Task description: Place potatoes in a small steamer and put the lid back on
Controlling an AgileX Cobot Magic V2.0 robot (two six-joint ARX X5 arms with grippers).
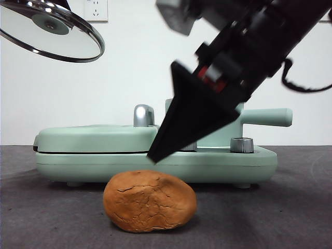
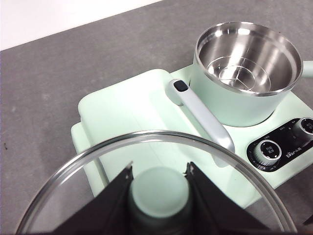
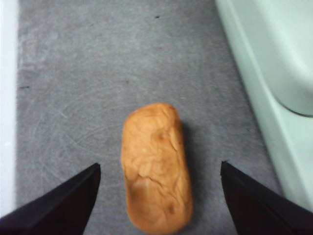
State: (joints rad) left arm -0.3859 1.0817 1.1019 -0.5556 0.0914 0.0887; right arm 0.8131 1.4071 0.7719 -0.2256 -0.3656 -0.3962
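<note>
The orange-brown bread roll (image 1: 149,201) lies on the grey mat in front of the appliance; it also shows in the right wrist view (image 3: 156,166). My right gripper (image 3: 159,200) is open, above the bread roll with a jaw on each side, not touching; in the front view it (image 1: 155,155) comes down from the upper right. My left gripper (image 2: 160,178) is shut on the mint-green knob (image 2: 159,191) of the glass lid (image 1: 52,31), held high at the upper left. The small steamer (image 2: 244,63) stands open and empty on the appliance, its handle (image 1: 267,116) pointing right.
The wide mint-green griddle section (image 1: 98,137) with a chrome handle (image 2: 200,115) sits next to the steamer. Control knobs (image 2: 268,149) are at the base's front. A wall socket (image 1: 96,9) is on the white wall behind.
</note>
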